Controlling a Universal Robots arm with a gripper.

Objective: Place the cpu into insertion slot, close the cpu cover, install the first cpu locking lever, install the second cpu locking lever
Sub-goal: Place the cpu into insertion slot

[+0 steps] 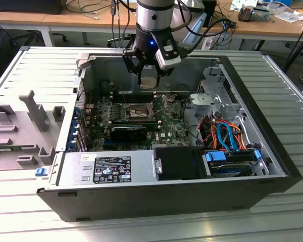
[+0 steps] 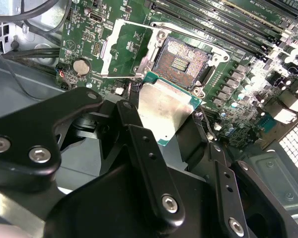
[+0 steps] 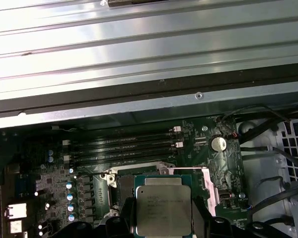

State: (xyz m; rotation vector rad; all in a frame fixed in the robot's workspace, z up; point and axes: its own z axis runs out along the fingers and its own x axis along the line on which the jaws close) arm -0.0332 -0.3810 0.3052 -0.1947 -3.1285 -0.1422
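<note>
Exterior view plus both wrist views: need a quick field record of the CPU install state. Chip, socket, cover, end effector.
held item: thin square silvery-grey cpu
end effector: black end effector, shut on the cpu
cpu position: above the green circuit board, close to the socket, not seated
socket: square metal-rimmed insertion slot, dark centre exposed, nothing in it
cover: silvery metal frame cpu cover, open, lying beside the insertion slot
enclosure: open black computer case
</note>
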